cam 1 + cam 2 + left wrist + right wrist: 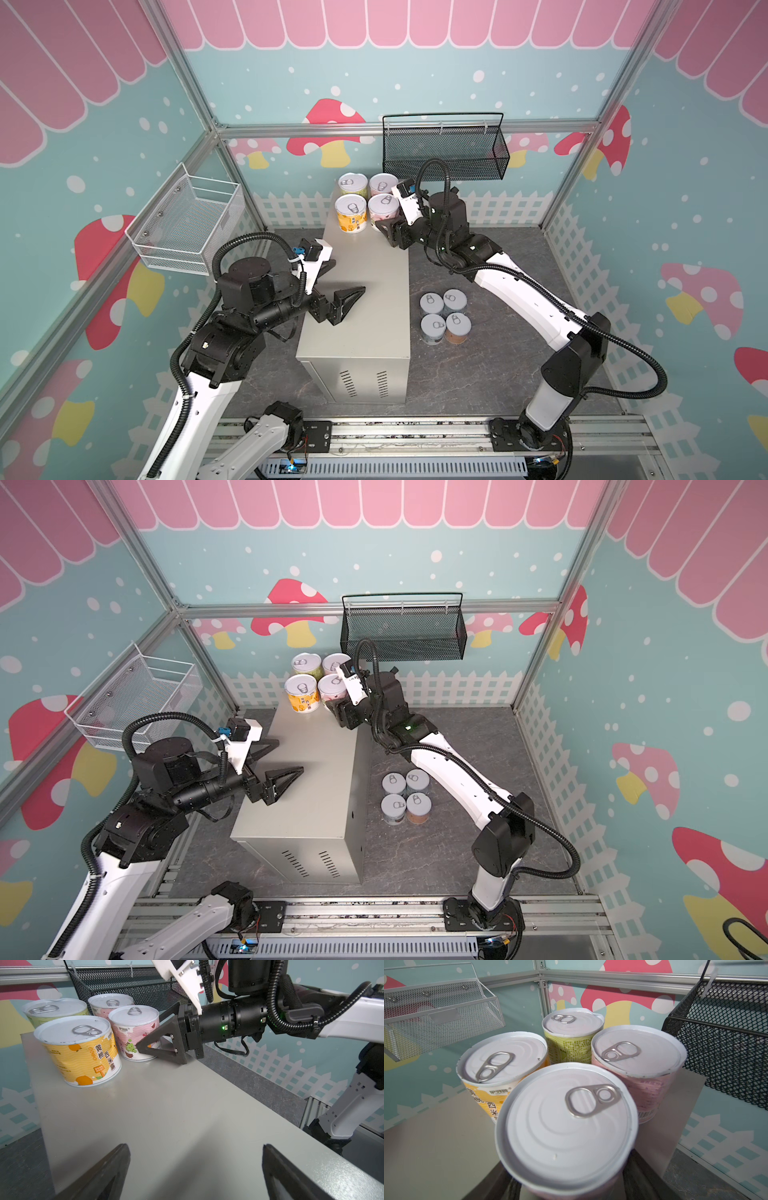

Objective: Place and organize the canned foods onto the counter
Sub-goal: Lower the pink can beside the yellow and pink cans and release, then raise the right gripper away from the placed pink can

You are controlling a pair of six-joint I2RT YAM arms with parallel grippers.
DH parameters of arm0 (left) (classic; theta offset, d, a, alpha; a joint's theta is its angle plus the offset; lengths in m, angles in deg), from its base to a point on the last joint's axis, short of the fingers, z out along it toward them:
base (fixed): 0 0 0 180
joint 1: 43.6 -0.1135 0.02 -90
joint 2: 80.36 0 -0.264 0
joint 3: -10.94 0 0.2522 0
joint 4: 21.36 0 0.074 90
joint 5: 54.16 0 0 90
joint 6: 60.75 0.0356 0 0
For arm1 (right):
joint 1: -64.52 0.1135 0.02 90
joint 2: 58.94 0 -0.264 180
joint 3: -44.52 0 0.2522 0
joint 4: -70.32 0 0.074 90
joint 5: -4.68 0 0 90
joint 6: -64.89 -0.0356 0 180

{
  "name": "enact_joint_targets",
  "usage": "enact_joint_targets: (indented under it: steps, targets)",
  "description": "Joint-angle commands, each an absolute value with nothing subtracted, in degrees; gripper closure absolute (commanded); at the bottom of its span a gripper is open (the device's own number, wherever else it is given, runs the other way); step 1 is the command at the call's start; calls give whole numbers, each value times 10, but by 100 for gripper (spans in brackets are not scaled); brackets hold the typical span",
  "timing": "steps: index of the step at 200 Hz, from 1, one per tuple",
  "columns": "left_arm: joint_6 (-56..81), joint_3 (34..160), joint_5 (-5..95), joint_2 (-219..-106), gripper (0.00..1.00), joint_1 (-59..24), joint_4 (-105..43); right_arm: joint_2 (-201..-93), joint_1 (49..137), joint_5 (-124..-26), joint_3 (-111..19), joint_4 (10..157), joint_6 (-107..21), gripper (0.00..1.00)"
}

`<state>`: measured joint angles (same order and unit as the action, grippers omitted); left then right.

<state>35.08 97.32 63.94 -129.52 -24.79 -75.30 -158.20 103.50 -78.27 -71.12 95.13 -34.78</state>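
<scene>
Four canned foods stand in a square at the far end of the counter: green, pink, yellow and a nearer pink can. My right gripper is shut on that nearer pink can, which rests on the counter top with a finger on each side. Four more cans, light blue and orange, stand on the floor to the right of the counter. My left gripper hovers open and empty over the counter's middle.
A black mesh basket hangs on the back wall just behind the right arm. A white wire basket hangs on the left wall. The near half of the counter top is bare. Vent slits face the front.
</scene>
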Motion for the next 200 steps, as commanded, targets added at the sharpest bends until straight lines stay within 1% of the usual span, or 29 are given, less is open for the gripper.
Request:
enact_joint_targets:
  steps: [1,20,53,92,130,154,183,200]
  targets:
    - [359,967,638,-1288,0,-252,-745,-1592,1034,-778,-725,955,-348,30]
    - [359,967,639,-1288,0,-252,-745,-1591,1034,-778,-725,955,-348,29]
    - [359,966,638,-1286,0,-252,-745,-1587,1034,-778,-726,955,-347,21]
    - [359,966,639,-1286,0,-252,-744,-1573,1034,-777,-718,955,-346,14]
    - [360,966,639,-1287,0,-253,-744,-1527,1034,-784,-682,955,-345,8]
    - [358,966,640,-1287,0,-253,-744,-1485,1033,-814,-642,960,-346,3]
    - [358,966,641,-1288,0,-253,-743,-1451,1013,-850,-618,983,-358,1]
    - [358,967,641,-1288,0,-253,-743,-1444,984,-841,-615,993,-376,1]
